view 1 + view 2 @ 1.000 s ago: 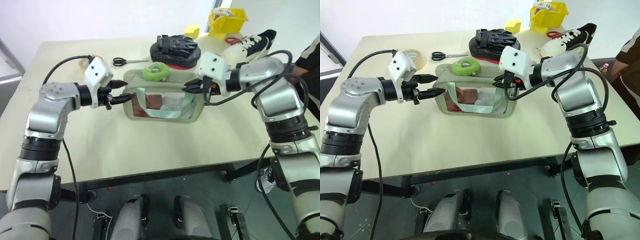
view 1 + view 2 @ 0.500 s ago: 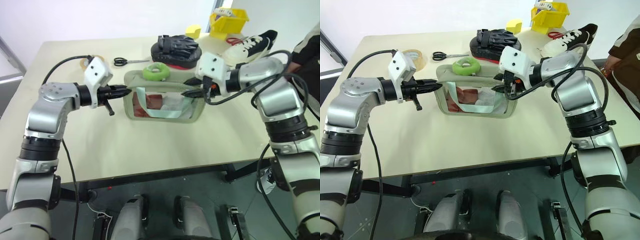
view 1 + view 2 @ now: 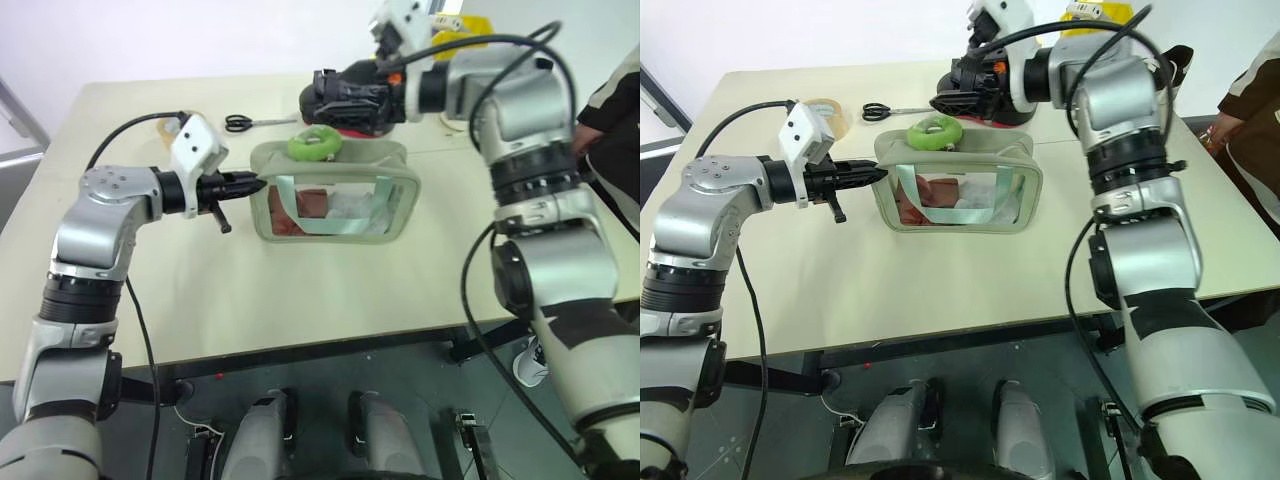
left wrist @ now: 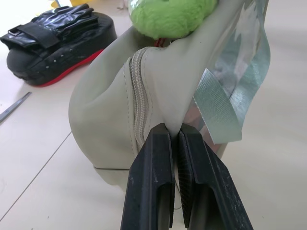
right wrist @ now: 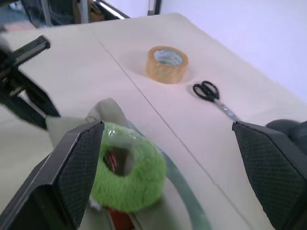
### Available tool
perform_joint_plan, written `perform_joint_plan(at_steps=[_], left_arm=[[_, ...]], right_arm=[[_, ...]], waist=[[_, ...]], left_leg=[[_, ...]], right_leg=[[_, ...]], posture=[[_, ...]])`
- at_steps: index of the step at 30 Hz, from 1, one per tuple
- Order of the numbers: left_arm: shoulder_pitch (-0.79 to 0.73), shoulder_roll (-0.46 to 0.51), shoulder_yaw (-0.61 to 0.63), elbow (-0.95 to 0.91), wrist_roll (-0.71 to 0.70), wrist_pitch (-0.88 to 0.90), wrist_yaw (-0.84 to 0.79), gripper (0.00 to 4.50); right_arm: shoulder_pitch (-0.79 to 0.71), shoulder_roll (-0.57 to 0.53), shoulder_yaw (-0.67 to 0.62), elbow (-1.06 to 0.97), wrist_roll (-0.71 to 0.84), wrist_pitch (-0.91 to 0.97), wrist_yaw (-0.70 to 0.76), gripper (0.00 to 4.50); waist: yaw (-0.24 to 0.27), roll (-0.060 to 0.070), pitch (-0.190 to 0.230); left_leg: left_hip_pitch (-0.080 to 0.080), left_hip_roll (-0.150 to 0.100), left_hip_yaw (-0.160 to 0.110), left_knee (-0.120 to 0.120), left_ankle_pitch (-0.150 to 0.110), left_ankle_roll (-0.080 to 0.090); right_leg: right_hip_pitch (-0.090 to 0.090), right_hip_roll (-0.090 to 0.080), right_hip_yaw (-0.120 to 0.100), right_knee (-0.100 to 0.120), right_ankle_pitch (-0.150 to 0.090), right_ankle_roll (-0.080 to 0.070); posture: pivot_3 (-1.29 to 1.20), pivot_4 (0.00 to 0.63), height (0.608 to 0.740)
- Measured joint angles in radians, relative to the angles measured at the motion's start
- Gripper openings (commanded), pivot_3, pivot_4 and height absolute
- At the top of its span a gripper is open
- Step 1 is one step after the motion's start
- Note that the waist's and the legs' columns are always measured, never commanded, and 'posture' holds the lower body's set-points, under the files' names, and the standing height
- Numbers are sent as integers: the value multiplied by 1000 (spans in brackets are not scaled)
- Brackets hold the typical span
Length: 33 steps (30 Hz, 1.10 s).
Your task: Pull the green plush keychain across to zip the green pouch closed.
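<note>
While left pincer [image 4: 175, 139] pinches the green pouch's [image 3: 335, 205] end, right pincer [image 3: 335, 92] gapes.

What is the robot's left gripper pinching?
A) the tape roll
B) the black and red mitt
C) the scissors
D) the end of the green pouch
D: the left gripper is shut on the fabric at the end of the green pouch, as the left wrist view shows up close.
</note>
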Motion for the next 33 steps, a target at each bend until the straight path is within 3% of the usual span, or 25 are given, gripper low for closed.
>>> perform_joint_plan(at_steps=[9,10,12,18,19,26,33], left_arm=[[14,6,1,-26,0,2,6,0],[15,6,1,-26,0,2,7,0],[15,6,1,-26,0,3,9,0],[14,4,1,-24,0,2,12,0],[15,3,1,-23,0,1,12,0],[14,0,0,-23,1,-5,11,0],[32,3,4,-34,-3,-5,13,0]], right_arm=[[0,26,43,121,-48,-56,41,4443],[0,27,49,121,-56,-57,47,4220],[3,28,51,122,-63,-57,50,3610],[18,26,51,114,-65,-57,80,440],[27,22,51,107,-66,-59,82,89],[114,-110,41,-76,-117,-86,-18,89],[273,-317,-40,-352,-233,-131,-310,89]], waist=[[-5,0,0],[-4,0,0],[-4,0,0],[-3,0,0],[-2,0,0],[3,0,0],[4,0,0]], left_leg=[[0,-1,1,0,1,2],[0,-1,1,0,1,2],[0,-1,1,0,1,2],[0,-1,0,0,1,2],[0,-1,0,0,1,2],[0,-1,0,1,1,2],[-1,0,1,0,1,2]], right_leg=[[0,2,0,0,0,0],[0,2,0,0,0,0],[0,2,0,0,0,0],[0,3,0,0,0,1],[0,3,0,0,0,1],[0,2,0,0,0,0],[0,0,0,-1,-2,-3]], posture=[[0,150,740],[0,150,740],[0,150,740],[0,150,740],[0,150,740],[0,150,740],[0,150,740]])
